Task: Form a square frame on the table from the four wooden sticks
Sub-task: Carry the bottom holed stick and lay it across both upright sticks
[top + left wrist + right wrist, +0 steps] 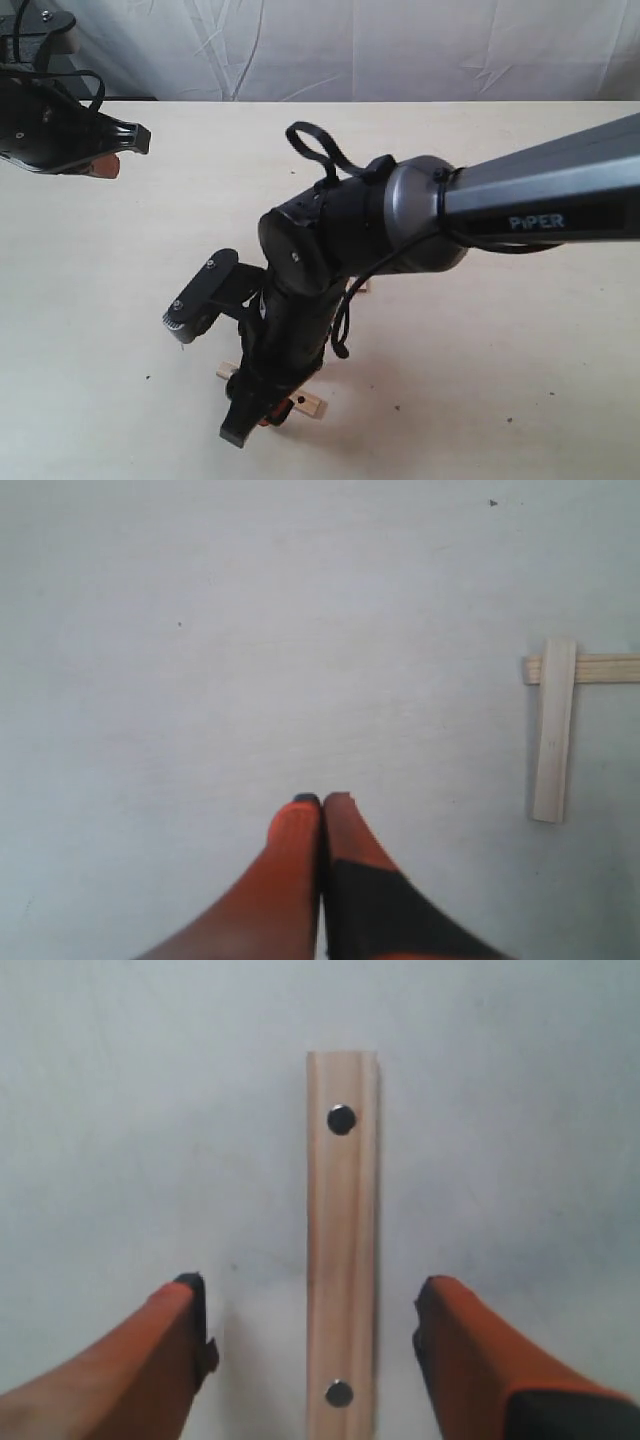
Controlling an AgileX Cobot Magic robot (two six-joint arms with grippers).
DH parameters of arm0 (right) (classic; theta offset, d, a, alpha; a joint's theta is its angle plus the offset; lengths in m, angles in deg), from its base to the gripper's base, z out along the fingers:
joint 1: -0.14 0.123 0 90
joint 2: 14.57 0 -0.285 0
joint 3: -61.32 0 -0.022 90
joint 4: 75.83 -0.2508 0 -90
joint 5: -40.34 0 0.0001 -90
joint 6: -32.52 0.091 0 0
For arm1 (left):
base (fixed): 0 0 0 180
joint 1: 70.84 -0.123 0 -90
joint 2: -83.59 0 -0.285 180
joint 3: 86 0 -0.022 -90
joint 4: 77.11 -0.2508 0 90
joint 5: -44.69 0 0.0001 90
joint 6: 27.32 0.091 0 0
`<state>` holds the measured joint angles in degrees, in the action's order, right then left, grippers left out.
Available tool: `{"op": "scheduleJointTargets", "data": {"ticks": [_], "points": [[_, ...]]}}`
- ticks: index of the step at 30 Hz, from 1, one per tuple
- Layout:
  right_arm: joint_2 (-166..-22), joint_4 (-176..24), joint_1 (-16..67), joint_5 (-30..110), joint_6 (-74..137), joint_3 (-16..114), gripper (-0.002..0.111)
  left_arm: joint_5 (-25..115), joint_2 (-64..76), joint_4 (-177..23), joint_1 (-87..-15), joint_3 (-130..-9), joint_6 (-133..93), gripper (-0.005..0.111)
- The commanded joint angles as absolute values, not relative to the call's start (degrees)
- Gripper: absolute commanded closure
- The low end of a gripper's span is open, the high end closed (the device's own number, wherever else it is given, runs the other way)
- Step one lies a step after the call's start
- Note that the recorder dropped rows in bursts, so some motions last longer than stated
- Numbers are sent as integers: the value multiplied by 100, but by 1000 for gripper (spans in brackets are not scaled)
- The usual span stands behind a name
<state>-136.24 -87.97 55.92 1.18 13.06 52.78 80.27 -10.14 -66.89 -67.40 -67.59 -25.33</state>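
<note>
Looking like a robotics lab/test rig, not a home: a wrinkled white cloth backdrop (350, 50) is hanging behind a wide pale beige flat tabletop (500, 380), w/ a grey metal robot arm (540, 190) marked "PiPER" reaching over it and a black cable loop (293, 133) sticking up at its wrist.

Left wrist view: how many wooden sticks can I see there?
2. One whole stick lies across the end of a second stick, cut off by the picture's edge. Both lie apart from the shut left hand. More may be hidden.

A creased white cloth backdrop (350, 50) hangs behind the table (520, 340) under soft, even light.
</note>
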Motion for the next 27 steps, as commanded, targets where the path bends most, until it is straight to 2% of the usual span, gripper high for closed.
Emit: {"op": "scheduleJointTargets", "data": {"ticks": [1,7,9,13,21,27], "points": [[-13775,-8602,5627,430,1412,5313,49,7923,-975,-6638,-6721,-6772,-2518,107],[-13809,-8376,5627,655,1462,5313,51,7897,-975,-6606,-6721,-6772,-2518,107],[-13809,-8292,5627,641,1462,5313,60,7859,-975,-6606,-6721,-6772,-2518,107],[-13809,-8315,5627,641,1472,5313,85,7846,-975,-6594,-6721,-6772,-2518,107],[-13707,-8340,5615,544,1472,5313,108,7800,-975,-6511,-6721,-6772,-2518,107],[-13067,-7631,5546,240,1472,5313,109,7763,-975,-6511,-6721,-6772,-2518,107]]}}
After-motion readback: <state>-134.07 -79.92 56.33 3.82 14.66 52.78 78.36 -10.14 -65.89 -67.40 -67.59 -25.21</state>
